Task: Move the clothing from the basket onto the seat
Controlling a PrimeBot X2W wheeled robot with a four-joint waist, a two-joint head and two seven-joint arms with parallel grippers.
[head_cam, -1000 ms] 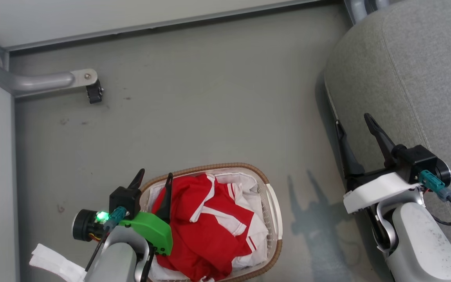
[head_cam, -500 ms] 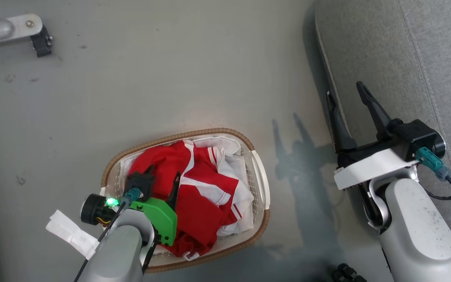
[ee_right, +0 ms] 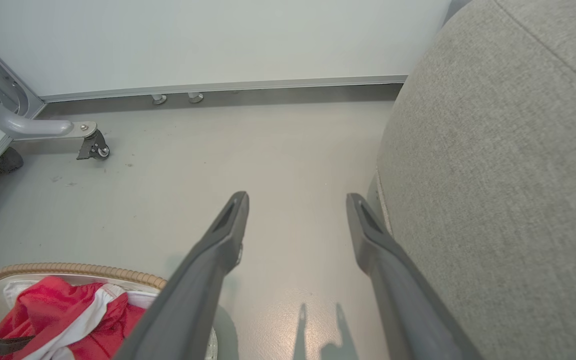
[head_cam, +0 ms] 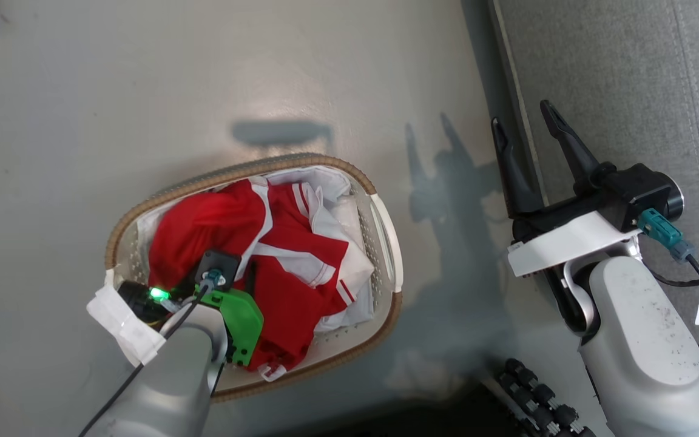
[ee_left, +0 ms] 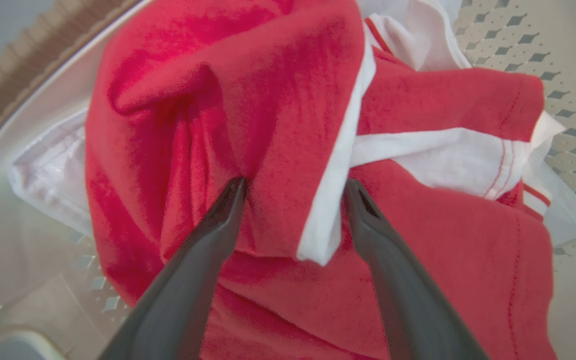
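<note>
The basket (head_cam: 301,162) stands on the floor at lower left, with the red-and-white clothing (head_cam: 204,224) heaped in it over a white liner cloth (head_cam: 337,200). My left gripper (ee_left: 294,184) is open and pushed down into the clothing (ee_left: 278,100); a red fold with a white edge lies between its fingertips, which touch the fabric. The basket wall (ee_left: 533,45) surrounds the heap. My right gripper (head_cam: 521,115) hovers open and empty at the front edge of the grey seat (head_cam: 616,91). The right gripper (ee_right: 296,199) has the seat (ee_right: 493,175) on its right and the basket (ee_right: 68,270) at lower left.
Grey floor (head_cam: 143,91) lies around the basket. A metal frame leg with a caster (ee_right: 90,145) stands by the wall's baseboard (ee_right: 268,86). A black ribbed part (head_cam: 537,400) sits low between basket and seat.
The head camera has tilted down, shifting the whole picture. My left gripper has gone down from the basket's rim into the clothing. The right gripper has stayed open by the seat.
</note>
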